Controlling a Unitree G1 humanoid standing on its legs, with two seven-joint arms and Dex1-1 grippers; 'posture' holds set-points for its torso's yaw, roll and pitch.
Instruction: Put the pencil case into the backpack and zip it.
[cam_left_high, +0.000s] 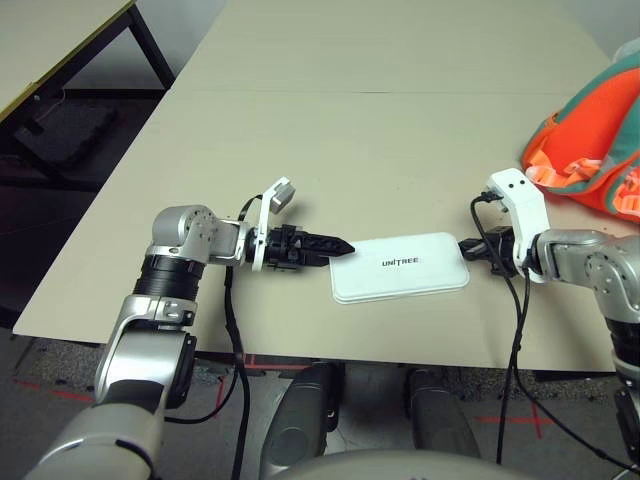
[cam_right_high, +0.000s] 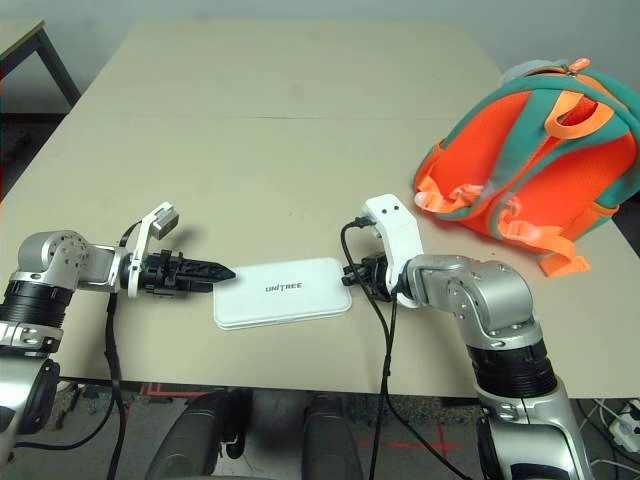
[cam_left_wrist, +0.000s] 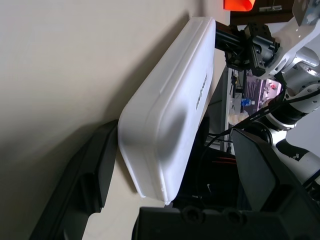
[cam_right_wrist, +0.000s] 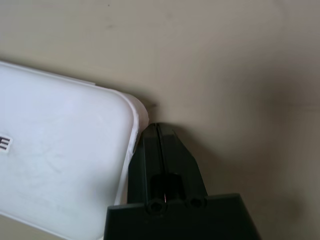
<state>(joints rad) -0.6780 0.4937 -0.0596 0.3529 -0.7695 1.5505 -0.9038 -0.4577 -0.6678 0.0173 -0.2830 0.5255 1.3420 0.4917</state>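
Nearest me, the pencil case (cam_left_high: 401, 267) lies flat by the table's (cam_left_high: 340, 110) near edge. My left gripper (cam_left_high: 335, 246) is at its left end, jaws wide, straddling it. My right gripper (cam_right_wrist: 159, 145), jaws pressed together, braces the right end. Nothing's packed; the backpack (cam_right_high: 530, 150) waits far right.

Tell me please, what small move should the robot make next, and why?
Probably close the left gripper on the near end of the pencil case. Its jaws stand open with that end of the case between them, one low by the table and one above the case, while the shut right gripper rests against the opposite end as a stop. The backpack waits at the right.
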